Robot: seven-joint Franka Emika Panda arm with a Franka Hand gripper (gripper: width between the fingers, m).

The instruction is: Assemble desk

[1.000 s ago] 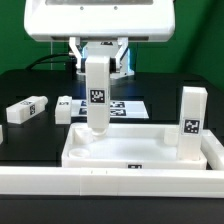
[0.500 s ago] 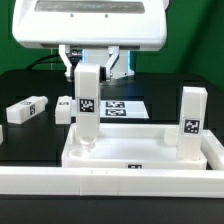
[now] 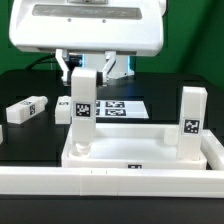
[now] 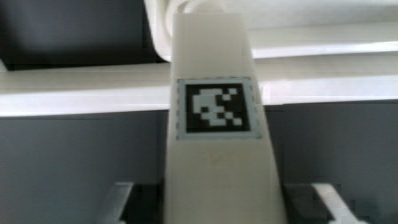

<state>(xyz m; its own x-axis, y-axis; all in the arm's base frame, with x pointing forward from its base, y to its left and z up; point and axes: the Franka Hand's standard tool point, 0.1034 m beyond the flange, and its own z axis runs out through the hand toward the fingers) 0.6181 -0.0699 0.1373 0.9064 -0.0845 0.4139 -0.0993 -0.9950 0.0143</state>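
Observation:
My gripper [image 3: 86, 68] is shut on a white tagged leg [image 3: 82, 108] and holds it upright. The leg's lower end is at the tabletop's [image 3: 140, 152] near corner on the exterior view's left; I cannot tell whether it touches the socket. A second leg [image 3: 192, 122] stands upright in the tabletop's corner on the exterior view's right. Two loose legs [image 3: 25, 110] [image 3: 63, 110] lie on the black table to the left. In the wrist view the held leg [image 4: 217, 110] runs between my fingers [image 4: 128, 203], with the tabletop rim [image 4: 71, 100] behind it.
The marker board [image 3: 122, 107] lies flat behind the tabletop. A long white rail [image 3: 110, 182] runs along the front edge, right against the tabletop.
My gripper has carried the leg to the exterior view's left and a little lower, near the tabletop's left corner.

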